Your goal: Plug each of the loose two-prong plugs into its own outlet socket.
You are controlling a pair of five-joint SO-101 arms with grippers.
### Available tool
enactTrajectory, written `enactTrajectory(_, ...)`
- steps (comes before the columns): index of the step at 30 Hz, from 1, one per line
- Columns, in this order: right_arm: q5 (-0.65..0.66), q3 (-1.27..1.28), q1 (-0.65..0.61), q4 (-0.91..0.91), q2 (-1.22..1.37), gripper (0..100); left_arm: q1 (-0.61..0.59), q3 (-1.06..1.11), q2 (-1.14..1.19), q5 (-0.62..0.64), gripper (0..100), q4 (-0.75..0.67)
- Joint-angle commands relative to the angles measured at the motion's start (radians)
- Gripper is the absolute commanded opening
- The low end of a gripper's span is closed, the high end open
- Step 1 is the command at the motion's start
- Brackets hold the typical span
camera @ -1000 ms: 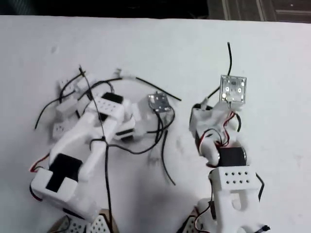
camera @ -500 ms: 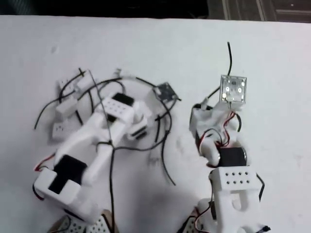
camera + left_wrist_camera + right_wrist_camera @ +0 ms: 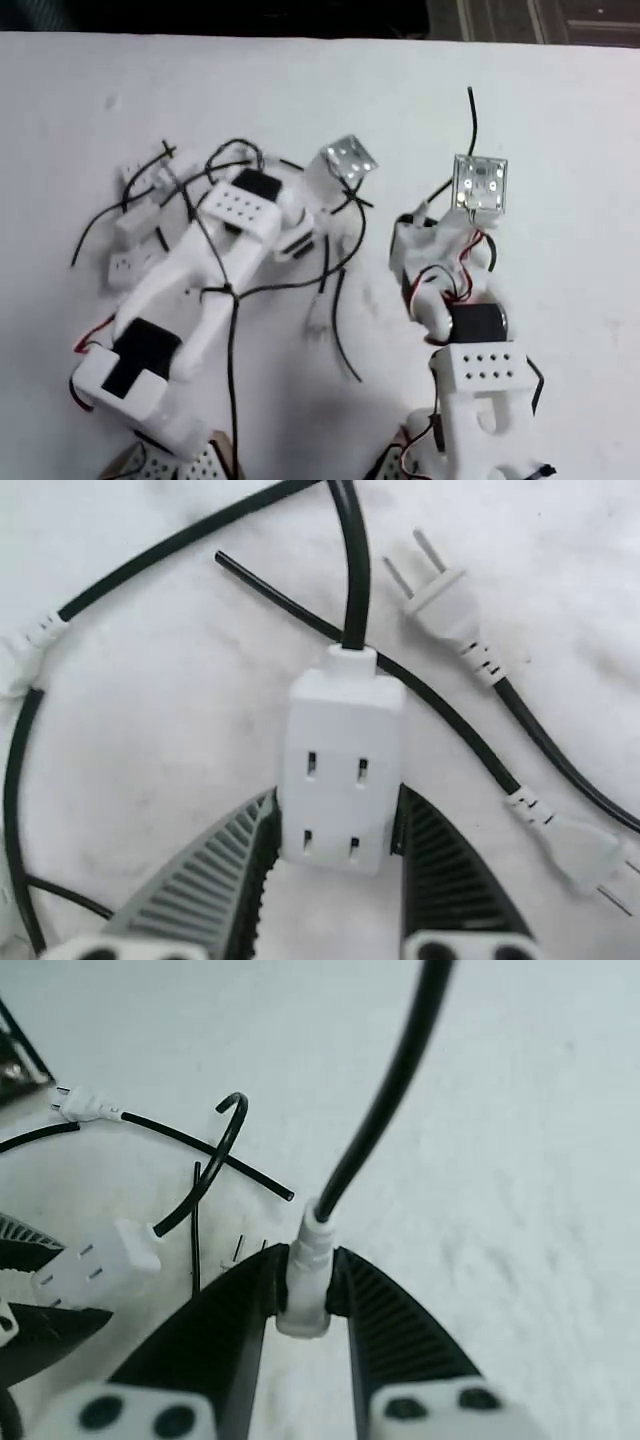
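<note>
Left gripper (image 3: 335, 802) clenched on the outlet block (image 3: 340, 750), fingers on its two long sides at the end away from its cord. Slotted face turned to the wrist camera; two slot pairs, both vacant.

Right gripper (image 3: 306, 1256) clamped on the held plug (image 3: 303, 1298), black cord (image 3: 390, 1080) running up and away. Prongs hidden between the fingers, so their heading cannot be told. From the right wrist the block shows near, off to one side.

On the surface (image 3: 150, 710): first loose plug (image 3: 445, 585) just beside the block's cord end; second loose plug (image 3: 585, 850) farther off, its cord passing behind the block.

Judged step: bringing the block toward the held plug. To do it well:
- the left arm keeps the block firm, face toward the held plug
- the right arm squares the prongs to one slot pair before any push
- it favours the pair lying between the left fingers, where the block is braced; the far pair may lever it
- it pushes straight, without twist
- it minds the tangled cords, since a snag could drag the loose plugs
</note>
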Motion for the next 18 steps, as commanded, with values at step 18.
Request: enactTrajectory(18, 0.011, -0.046, 0.033, 0.002, -0.028, 1.7, -0.010, -0.055, 0.211, -0.098, 25, 0.092)
